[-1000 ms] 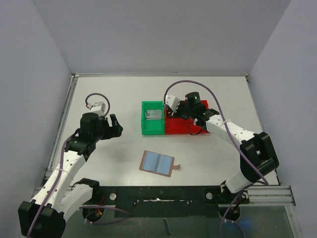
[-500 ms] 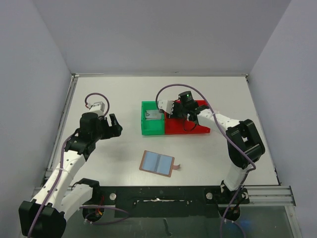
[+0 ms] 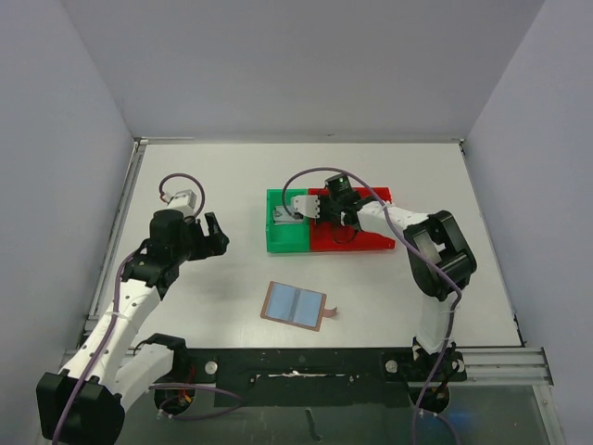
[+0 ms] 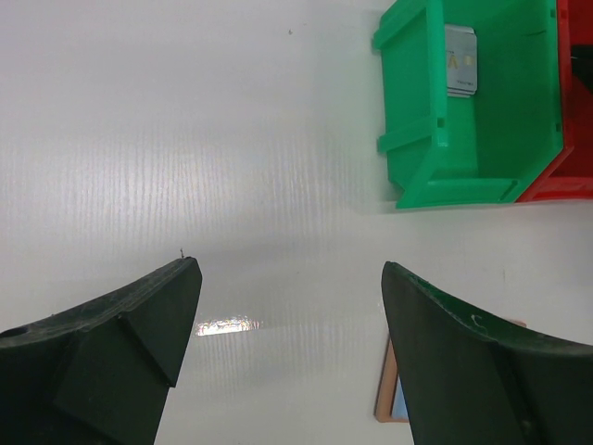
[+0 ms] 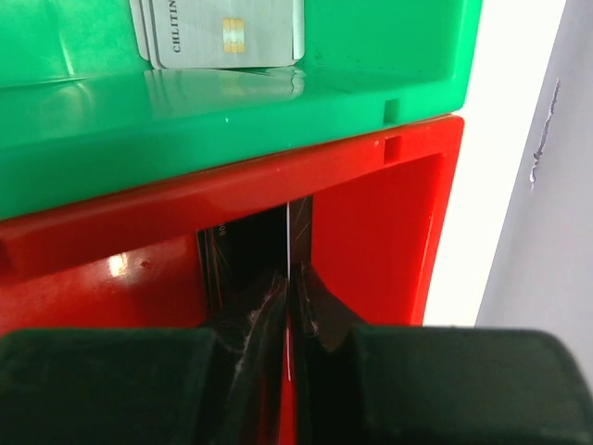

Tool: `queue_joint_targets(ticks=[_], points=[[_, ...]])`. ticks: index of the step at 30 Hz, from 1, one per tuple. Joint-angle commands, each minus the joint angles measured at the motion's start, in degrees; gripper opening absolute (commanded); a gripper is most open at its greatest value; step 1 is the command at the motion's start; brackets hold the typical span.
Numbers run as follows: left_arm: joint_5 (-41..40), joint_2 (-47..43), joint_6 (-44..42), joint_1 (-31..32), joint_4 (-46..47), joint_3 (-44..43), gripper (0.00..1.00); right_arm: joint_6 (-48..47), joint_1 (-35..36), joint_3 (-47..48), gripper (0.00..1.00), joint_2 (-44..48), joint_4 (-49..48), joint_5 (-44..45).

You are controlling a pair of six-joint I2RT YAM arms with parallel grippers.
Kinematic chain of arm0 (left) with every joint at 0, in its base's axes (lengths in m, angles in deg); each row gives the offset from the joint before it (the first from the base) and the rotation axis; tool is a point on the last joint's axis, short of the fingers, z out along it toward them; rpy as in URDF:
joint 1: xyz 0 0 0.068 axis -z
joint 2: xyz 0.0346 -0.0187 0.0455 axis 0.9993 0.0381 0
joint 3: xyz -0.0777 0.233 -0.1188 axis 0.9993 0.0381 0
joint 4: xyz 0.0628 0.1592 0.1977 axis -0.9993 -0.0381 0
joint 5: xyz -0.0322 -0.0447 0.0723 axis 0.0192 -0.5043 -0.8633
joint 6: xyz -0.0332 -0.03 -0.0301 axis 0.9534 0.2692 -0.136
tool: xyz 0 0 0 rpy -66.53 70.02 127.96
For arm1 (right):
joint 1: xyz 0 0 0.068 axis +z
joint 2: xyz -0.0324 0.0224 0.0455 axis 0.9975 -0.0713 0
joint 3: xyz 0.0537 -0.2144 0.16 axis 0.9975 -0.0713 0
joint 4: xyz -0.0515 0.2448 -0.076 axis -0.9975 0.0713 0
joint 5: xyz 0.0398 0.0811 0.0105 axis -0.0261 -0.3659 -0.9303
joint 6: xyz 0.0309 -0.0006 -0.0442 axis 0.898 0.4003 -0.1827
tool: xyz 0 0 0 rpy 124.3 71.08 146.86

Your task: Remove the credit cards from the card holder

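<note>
Right jaws pinching a card over the red bin, left jaws spread and empty.

Nearest me, mid-desk [image 3: 417, 167], the card holder [image 3: 295, 305] lies open and flat, its strap tab pointing right. Farther off to the left, my left jaws hang spread wide above bare desk. Farther still, my right jaws are pressed together on a thin card [image 5: 289, 232] seen edge-on above the red bin [image 3: 361, 243]. In the green bin [image 3: 278, 243] touching its left side, a silver-grey card [image 5: 222, 32] lies flat.

This looks like a robotics lab. A white table [image 3: 232, 176] stands between plain grey walls [image 3: 306, 65], and a left arm [image 3: 130, 297] and right arm [image 3: 435, 246] with purple cables [image 3: 315, 170] are bolted to a metal rail [image 3: 510, 357].
</note>
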Motion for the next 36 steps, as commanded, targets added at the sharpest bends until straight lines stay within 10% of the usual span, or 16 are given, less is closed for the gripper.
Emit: queue_joint_targets(ticks=[1, 9, 20, 31, 36], points=[[1.0, 0.2, -1.0, -0.5, 3.5, -0.3, 0.79, -2.0, 0.2, 3.5, 0.10, -0.8, 0.1, 2.0], [2.0, 0.7, -1.1, -0.7, 3.7, -0.3, 0.79, 1.4, 0.3, 1.5, 0.53, 2.6, 0.7, -0.5], [5.4, 2.2, -1.3, -0.7, 4.4, -0.2, 0.79, 16.4, -0.6, 0.9, 0.60, 11.3, -3.8, -2.9], [24.6, 4.9, 2.8, -0.6, 8.9, 1.3, 0.78, 86.7, -0.7, -8.9, 0.63, 32.7, 6.0, -3.1], [31.9, 4.2, 16.4, 0.6, 17.5, 10.3, 0.71, 108.5, 9.8, -23.6, 0.58, 40.3, 3.9, 2.3]])
